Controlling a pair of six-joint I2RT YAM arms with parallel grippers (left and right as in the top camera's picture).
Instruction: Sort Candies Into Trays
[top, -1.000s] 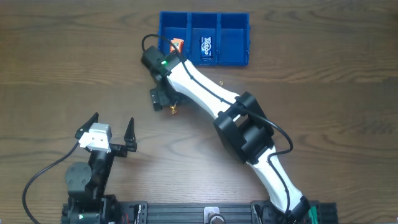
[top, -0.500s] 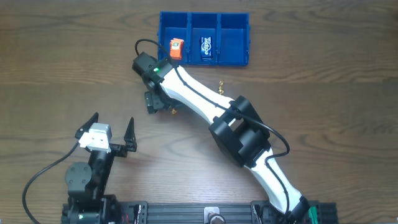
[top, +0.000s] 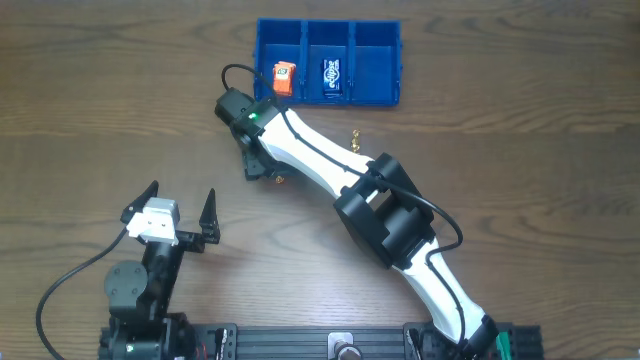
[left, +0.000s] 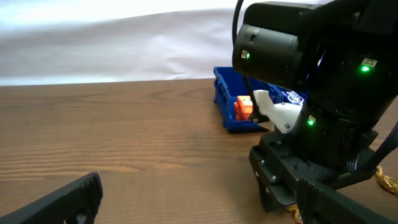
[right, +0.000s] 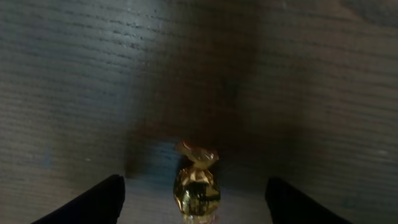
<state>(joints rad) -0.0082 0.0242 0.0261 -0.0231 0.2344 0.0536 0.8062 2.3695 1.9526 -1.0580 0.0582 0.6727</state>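
Over the table (top: 100, 120), the right arm (top: 320, 160) has drawn back from the blue tray (top: 360, 100) at 12 o'clock, and its tool (right: 196, 202), fingers apart, now straddles a gold candy (right: 196, 186) lying at the tray's 7 o'clock, with an orange candy (top: 284, 77) in the tray's left compartment, so the next pick looks lined up.

Shiny gold on the foil-wrapped candy (right: 196, 186), bright blue across the tray (top: 365, 100), orange on the boxed candy (top: 284, 78), blue with white print on the flat candy (top: 332, 75), brown woodgrain over the table (top: 520, 150).
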